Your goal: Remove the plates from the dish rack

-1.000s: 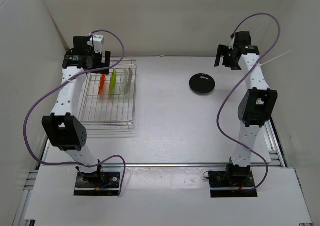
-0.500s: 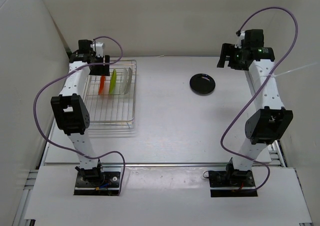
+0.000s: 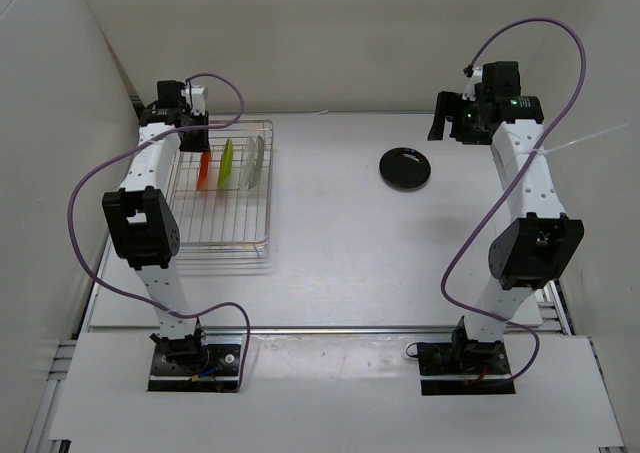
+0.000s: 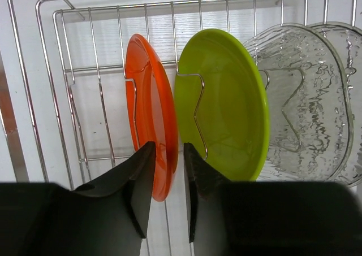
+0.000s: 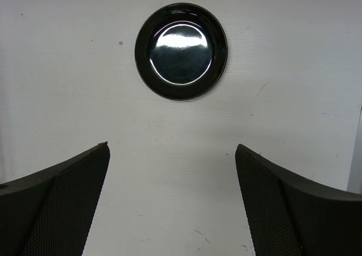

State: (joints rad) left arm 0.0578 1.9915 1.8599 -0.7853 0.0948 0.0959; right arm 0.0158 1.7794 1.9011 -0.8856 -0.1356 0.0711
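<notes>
Left wrist view: orange-red plate left of centre, glossy. Lime green plate centre, plain. Clear plate at right, see-through, rippled wavy pattern. Rack thin silver wire, grid pattern. Left pincer matte black, bottom of frame.

Right wrist view: black plate at top centre, shiny, white glare in middle. Table white, few small dark specks. Right pincer dark grey-black, fine mesh texture on pads.

Top view: arms white with black joints; cables purple.
</notes>
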